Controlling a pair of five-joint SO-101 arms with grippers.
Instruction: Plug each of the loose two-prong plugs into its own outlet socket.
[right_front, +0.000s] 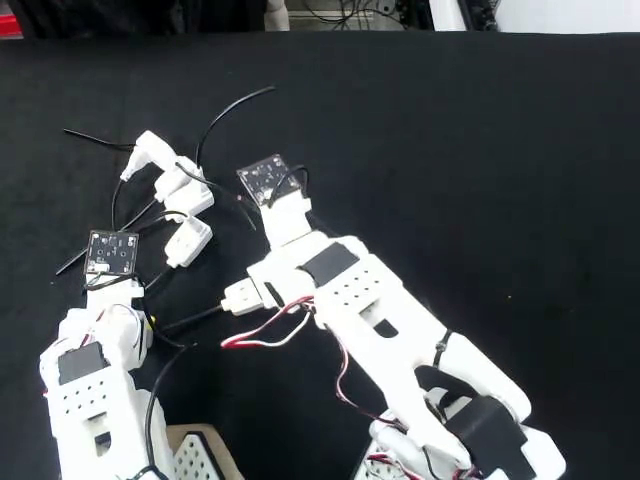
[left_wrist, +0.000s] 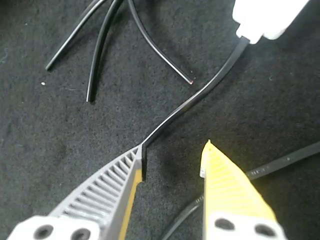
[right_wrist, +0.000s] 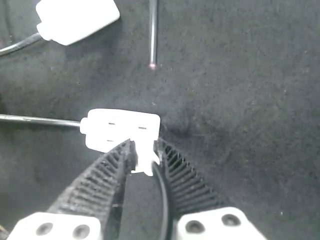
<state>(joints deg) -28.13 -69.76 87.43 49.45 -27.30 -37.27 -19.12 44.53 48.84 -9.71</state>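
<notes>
A small white plastic plug (right_wrist: 145, 159) is clamped between the black ribbed fingers (right_wrist: 100, 180) of the right gripper (right_wrist: 145, 150), and its thin black cord (right_wrist: 161, 195) is seen running back between them. The plug is pressed against the near edge of a white rectangular outlet block (right_wrist: 122, 129). The block lies flat on the black cloth-covered table (right_front: 480, 150), with short narrow slots visible on its upper face and a straight black lead (right_wrist: 40, 120) leaving one end. The plug's prongs are hidden, so it cannot be told whether they are seated in a socket. A second white outlet block lies apart from the first and is cut off by the frame edge.

The left gripper (left_wrist: 174, 150) is spread open over the cloth, with nothing held between its grey finger (left_wrist: 112, 185) and yellow finger (left_wrist: 225, 190). A curved black cable (left_wrist: 200, 97) is touched by the grey tip and leads to a white outlet block (left_wrist: 270, 17), of which only the cable end is seen. In the high view, a cluster of white outlet blocks and plugs is spread beyond the arms' tips; their prongs cannot be made out.
</notes>
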